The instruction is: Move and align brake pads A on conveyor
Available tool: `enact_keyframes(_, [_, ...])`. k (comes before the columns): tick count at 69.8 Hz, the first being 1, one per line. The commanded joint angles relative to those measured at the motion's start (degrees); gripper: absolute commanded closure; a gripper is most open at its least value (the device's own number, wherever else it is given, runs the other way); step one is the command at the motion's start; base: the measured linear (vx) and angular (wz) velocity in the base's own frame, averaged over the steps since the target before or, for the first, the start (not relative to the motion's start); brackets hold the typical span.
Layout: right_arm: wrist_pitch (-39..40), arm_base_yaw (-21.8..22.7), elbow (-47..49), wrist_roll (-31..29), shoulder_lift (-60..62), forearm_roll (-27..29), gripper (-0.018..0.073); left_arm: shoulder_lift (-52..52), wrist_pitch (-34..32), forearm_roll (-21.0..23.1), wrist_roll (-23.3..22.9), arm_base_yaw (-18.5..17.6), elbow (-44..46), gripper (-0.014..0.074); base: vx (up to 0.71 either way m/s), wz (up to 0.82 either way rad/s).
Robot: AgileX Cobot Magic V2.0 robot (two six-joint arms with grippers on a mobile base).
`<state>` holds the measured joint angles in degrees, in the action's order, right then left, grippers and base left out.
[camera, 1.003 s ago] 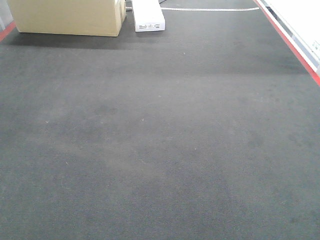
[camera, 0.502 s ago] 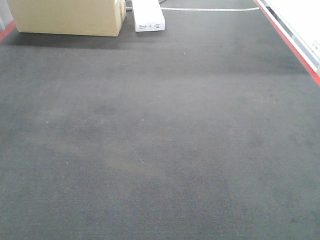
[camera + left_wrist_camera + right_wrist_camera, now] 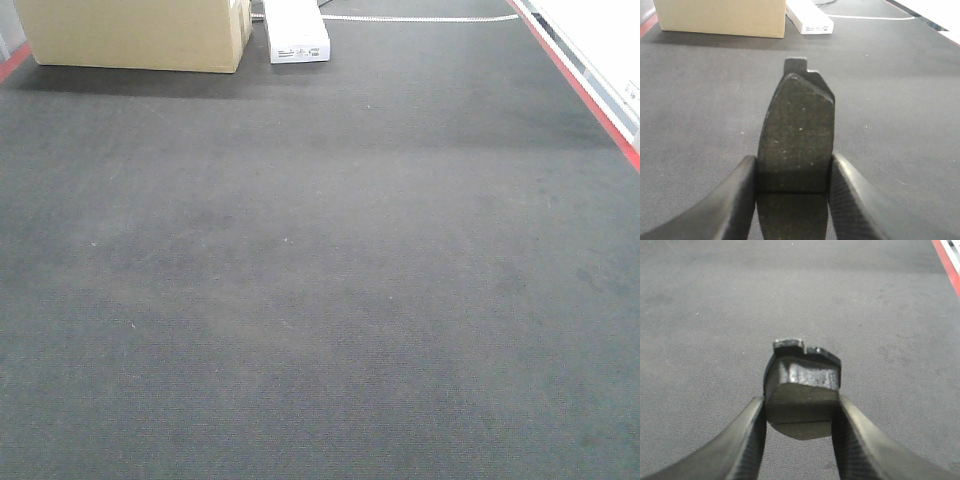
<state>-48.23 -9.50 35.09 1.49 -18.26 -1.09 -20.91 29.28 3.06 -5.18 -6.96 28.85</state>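
Cardboard box [image 3: 135, 35] just beside white carton [image 3: 296, 30]; white strip [image 3: 420, 18] nearby.

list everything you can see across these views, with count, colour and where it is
conveyor: 1, charcoal black, fills every view
red stripes: 2, red, along the belt's left and right edges
cardboard box: 1, tan, far left of the belt
white box: 1, white, just right of the cardboard box
white cord: 1, white, far end, right of the white box
brake pads: 2, dark grey, one in each gripper
left gripper: 1, black, shut on a pad
right gripper: 1, black, shut on a pad
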Motion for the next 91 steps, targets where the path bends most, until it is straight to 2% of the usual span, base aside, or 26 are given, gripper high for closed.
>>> enact_keyframes(1, [4.92, 0.02, 1.61, -0.49, -0.63, -0.27, 0.0564, -2.95, -4.94, 0.55, -1.53, -0.13, 2.48, 0.0599, 0.00, 0.00])
enact_keyframes(16, [4.92, 0.02, 1.61, -0.49, -0.63, -0.27, 0.0564, -19.64, 2.76, 0.49, -3.65, -0.13, 7.36, 0.0594, 0.00, 0.00])
enact_keyframes(21, [4.92, 0.02, 1.61, -0.49, -0.63, -0.27, 0.0564, -25.42, 4.17, 0.49, -5.96, -0.13, 9.63, 0.0592, 0.00, 0.00])
enact_keyframes(42, [4.92, 0.02, 1.61, -0.49, -0.63, -0.27, 0.0564, -48.43, 3.02, 0.09, -6.27, -0.13, 17.58, 0.0578, 0.00, 0.00])
enact_keyframes(63, [4.92, 0.02, 1.61, -0.49, -0.63, -0.27, 0.0564, -64.36, 3.34, 0.34, -6.26, -0.13, 25.53, 0.0529, 0.00, 0.00])
enact_keyframes(80, [4.92, 0.02, 1.61, -0.49, -0.63, -0.27, 0.0564, -74.69, 4.86, 0.01, -5.84, -0.13, 29.88, 0.0428, 0.00, 0.00])
enact_keyframes(91, [4.92, 0.02, 1.61, -0.49, -0.63, -0.27, 0.0564, -80.00, 8.26, 0.06, -5.63, -0.13, 33.43, 0.0280, 0.00, 0.00])
